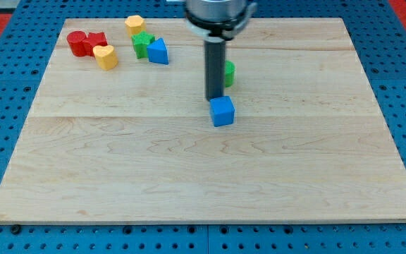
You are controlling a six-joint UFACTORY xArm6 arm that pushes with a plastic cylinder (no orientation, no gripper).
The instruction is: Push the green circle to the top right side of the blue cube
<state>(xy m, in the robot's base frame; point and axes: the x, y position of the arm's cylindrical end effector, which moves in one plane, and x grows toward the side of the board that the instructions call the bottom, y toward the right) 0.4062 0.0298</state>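
Observation:
The blue cube (223, 111) sits near the board's middle. The green circle (228, 73) lies just above it and slightly to the view's right, mostly hidden behind my rod. My tip (213, 97) rests on the board right above the blue cube's top edge and at the lower left of the green circle, close to both.
At the view's top left stand a red circle (77, 43), a red block (96, 42), a yellow heart-like block (106, 56), a yellow block (134, 25), a green block (142, 44) and a blue triangle (158, 51). The wooden board (189, 176) lies on a blue pegboard.

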